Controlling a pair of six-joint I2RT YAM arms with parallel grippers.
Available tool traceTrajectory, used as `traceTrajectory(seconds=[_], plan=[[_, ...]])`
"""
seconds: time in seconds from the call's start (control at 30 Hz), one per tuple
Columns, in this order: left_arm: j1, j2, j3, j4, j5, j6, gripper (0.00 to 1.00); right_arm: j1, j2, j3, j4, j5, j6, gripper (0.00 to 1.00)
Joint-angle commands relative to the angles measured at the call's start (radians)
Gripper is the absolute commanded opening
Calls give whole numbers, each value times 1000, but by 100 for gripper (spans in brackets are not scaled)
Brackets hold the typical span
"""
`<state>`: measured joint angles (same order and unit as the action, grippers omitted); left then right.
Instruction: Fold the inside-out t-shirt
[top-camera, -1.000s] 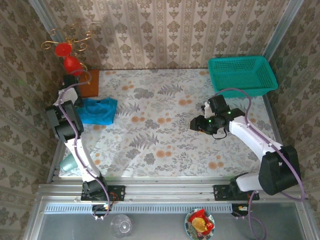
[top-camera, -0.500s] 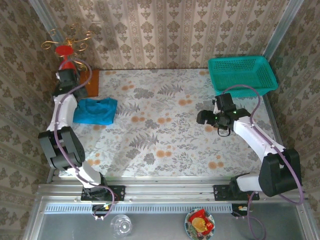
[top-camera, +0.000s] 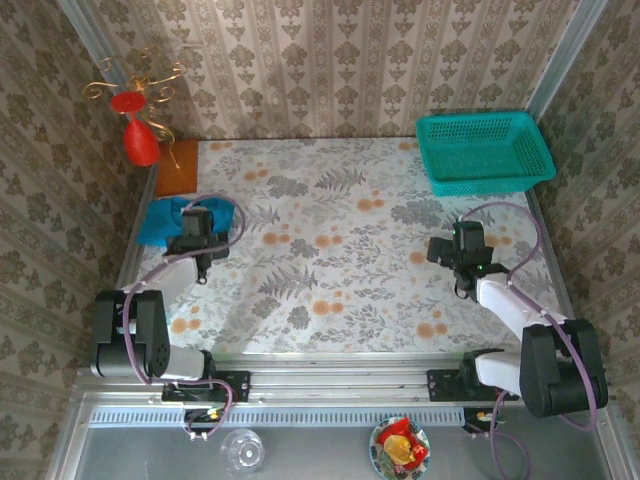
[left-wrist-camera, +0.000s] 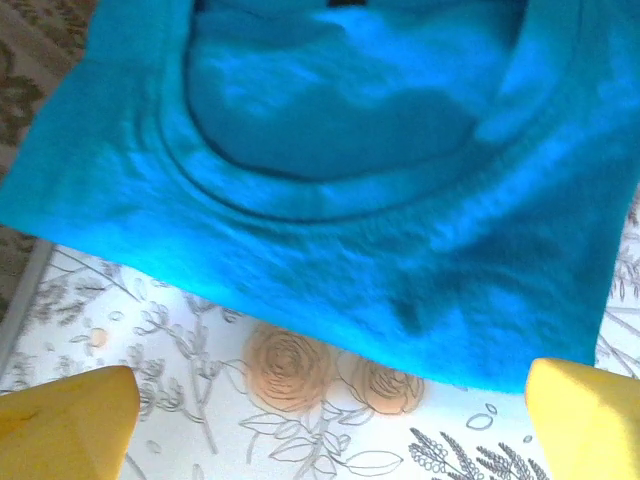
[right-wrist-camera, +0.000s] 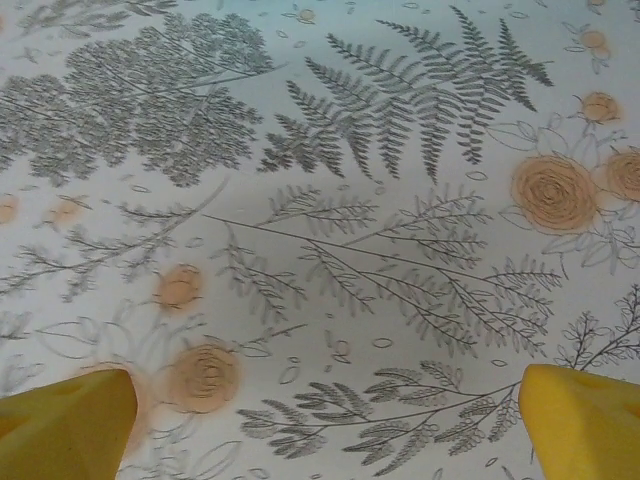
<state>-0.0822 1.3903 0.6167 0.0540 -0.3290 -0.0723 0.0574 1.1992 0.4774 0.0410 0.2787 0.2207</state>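
The left arm (top-camera: 150, 290), stretched a moment ago along the left edge of the table (top-camera: 330, 200) toward the far corner, is now drawn back and folded low. The left gripper (top-camera: 192, 225) now hangs at the near side of the blue t-shirt (top-camera: 160, 218), jaws wide. The right arm (top-camera: 510, 305) has pulled away from the table's middle toward the right edge. The right gripper (top-camera: 440, 250) now sits nearer its base, jaws wide.

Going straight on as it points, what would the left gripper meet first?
The left gripper would likely meet the near edge of the t-shirt, just ahead of its open jaws; depth is unclear, so perhaps the tablecloth first.
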Motion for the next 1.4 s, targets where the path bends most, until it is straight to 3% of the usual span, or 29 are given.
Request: traceTrajectory(seconds=[0.0, 0.13, 0.23, 0.37, 0.43, 0.57, 0.63, 0.77, 0.83, 1.37], plan=[[-14, -5, -82, 330, 101, 116, 100, -34, -7, -71, 326, 65, -55, 100], [-13, 33, -141, 569, 207, 155, 100, -56, 15, -110, 486, 40, -63, 100], [0, 94, -126, 637, 192, 177, 100, -67, 49, -113, 555, 0, -71, 100], [105, 120, -132, 655, 380, 101, 100, -85, 101, -103, 628, -52, -77, 100], [102, 125, -165, 721, 412, 126, 100, -87, 124, -83, 627, -96, -88, 99], [62, 173, -235, 896, 315, 148, 100, -90, 172, -83, 697, -153, -104, 100], [57, 169, -225, 876, 308, 151, 100, -91, 243, -101, 802, -172, -110, 100], [53, 166, -225, 864, 302, 150, 100, -74, 284, -61, 757, -206, -142, 100], [53, 168, -226, 868, 301, 152, 100, -62, 342, -88, 868, -224, -165, 100], [53, 168, -225, 870, 302, 151, 100, -44, 329, -71, 813, -183, -175, 100]])
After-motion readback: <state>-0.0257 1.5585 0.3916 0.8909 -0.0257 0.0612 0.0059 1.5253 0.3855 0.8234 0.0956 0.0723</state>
